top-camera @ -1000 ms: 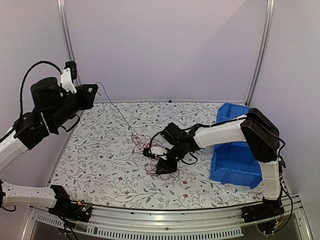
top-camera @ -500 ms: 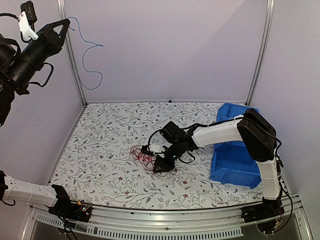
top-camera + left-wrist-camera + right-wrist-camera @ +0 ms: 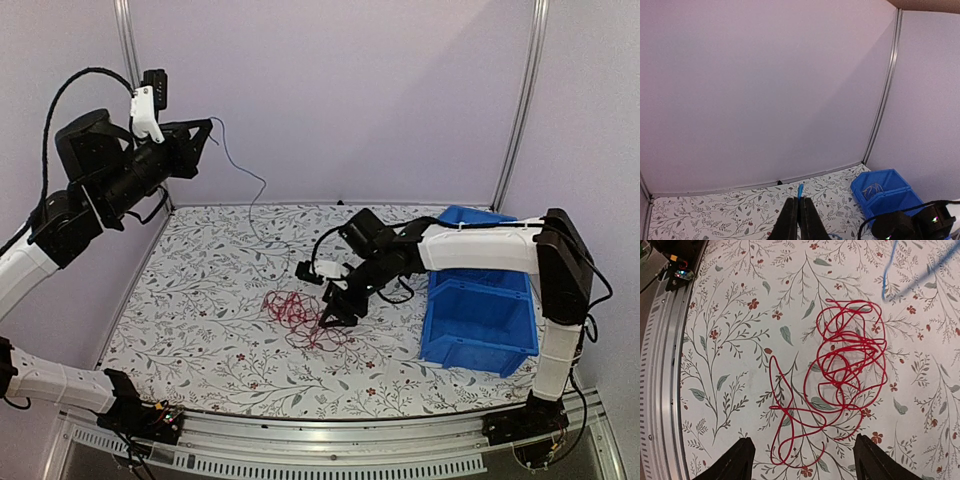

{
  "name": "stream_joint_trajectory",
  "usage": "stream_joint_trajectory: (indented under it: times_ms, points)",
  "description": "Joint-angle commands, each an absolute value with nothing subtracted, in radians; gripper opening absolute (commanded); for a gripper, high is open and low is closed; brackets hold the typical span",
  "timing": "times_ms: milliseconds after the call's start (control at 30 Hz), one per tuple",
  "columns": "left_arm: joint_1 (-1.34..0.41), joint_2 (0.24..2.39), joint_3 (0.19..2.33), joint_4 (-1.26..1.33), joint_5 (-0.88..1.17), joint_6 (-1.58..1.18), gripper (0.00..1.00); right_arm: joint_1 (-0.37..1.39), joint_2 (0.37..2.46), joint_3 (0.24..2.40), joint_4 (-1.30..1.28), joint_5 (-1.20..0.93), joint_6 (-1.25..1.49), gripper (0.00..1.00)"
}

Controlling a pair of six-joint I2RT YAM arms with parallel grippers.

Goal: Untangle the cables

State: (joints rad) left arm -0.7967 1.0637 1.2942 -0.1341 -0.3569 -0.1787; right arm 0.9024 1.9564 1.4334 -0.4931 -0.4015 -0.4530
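The cables are a loose clump of thin red wire (image 3: pixel 293 311) lying on the floral table, seen close up in the right wrist view (image 3: pixel 850 355). My right gripper (image 3: pixel 331 314) hovers just right of the clump, open and empty (image 3: pixel 805 462), with the red loops between and beyond its fingers. My left gripper (image 3: pixel 203 133) is raised high at the back left and is shut on the end of a thin blue wire (image 3: pixel 800 191). That wire (image 3: pixel 262 183) hangs down in a curve toward the table, and part of it shows in the right wrist view (image 3: pixel 885 280).
A blue bin (image 3: pixel 470 320) stands at the right edge of the table, under the right forearm; the left wrist view shows thin wires inside it (image 3: pixel 871 189). Walls and metal posts enclose the back and sides. A metal rail (image 3: pixel 660 390) runs along the near edge.
My left arm has come down from its highest point, still holding the blue wire. My right gripper has lifted off the red clump and moved back to the right.
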Motion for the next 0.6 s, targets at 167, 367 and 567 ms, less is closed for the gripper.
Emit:
stream_joint_trajectory:
  times_ms: [167,367,567]
  points:
    - [-0.809,1.076,1.181,-0.099,-0.285,-0.255,0.00,0.831,1.683,1.563,-0.616,-0.465,-0.477,0.73]
    - [-0.815,1.108,1.160,-0.075,-0.227,-0.309,0.00,0.831,1.661,1.686,-0.593,-0.472,-0.424,0.73]
    - [-0.841,1.122,1.165,-0.067,-0.219,-0.323,0.00,0.845,1.711,1.744,-0.499,-0.552,-0.379,0.77]
